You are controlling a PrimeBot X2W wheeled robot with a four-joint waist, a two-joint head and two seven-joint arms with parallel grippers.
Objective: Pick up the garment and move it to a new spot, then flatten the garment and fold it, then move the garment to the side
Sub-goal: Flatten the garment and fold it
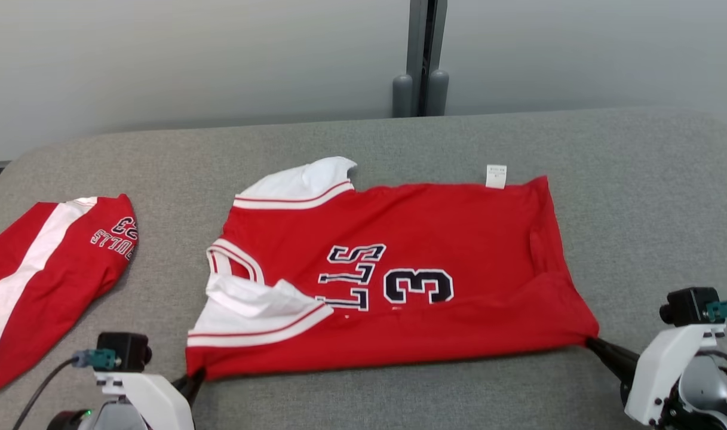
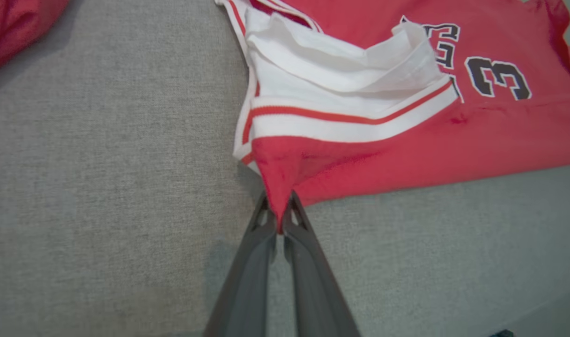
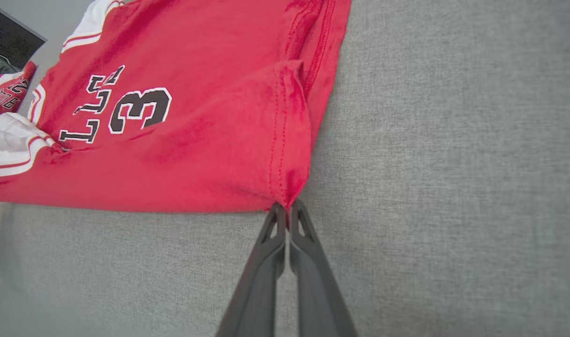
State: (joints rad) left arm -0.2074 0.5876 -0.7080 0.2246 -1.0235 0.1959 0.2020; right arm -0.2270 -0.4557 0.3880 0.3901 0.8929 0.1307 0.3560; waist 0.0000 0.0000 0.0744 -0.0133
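The left pincer (image 2: 279,213) is pressing its two dark fingers together on the near left corner of the red jersey (image 1: 459,239). The cloth there is being pulled into a small peak that is running down between the tips. In the head view this grip is sitting at about 7 o'clock of the garment. The right pincer (image 3: 287,210) is pinching the near right corner in the same way, right at the stitched hem, at about 4 o'clock of the garment.

Between the two grips the near edge is running in an almost straight line. The jersey is lying spread out in the middle of the grey cloth-covered desk (image 1: 638,209). A band of red cloth along that near edge is covering the lower part of the dark lettering (image 1: 354,275) beside the number 3 (image 1: 419,285).

Just beyond the left pincer, at 8 o'clock of the jersey, a white sleeve (image 1: 261,310) with a red stripe is lying crumpled on the red cloth. A second white sleeve (image 1: 303,182) is sticking out at 11 o'clock, and a white label (image 1: 496,176) is showing at the far edge near 1 o'clock. Well apart, at 9 o'clock of the desk, a second red garment (image 1: 46,280) with a white stripe is resting.
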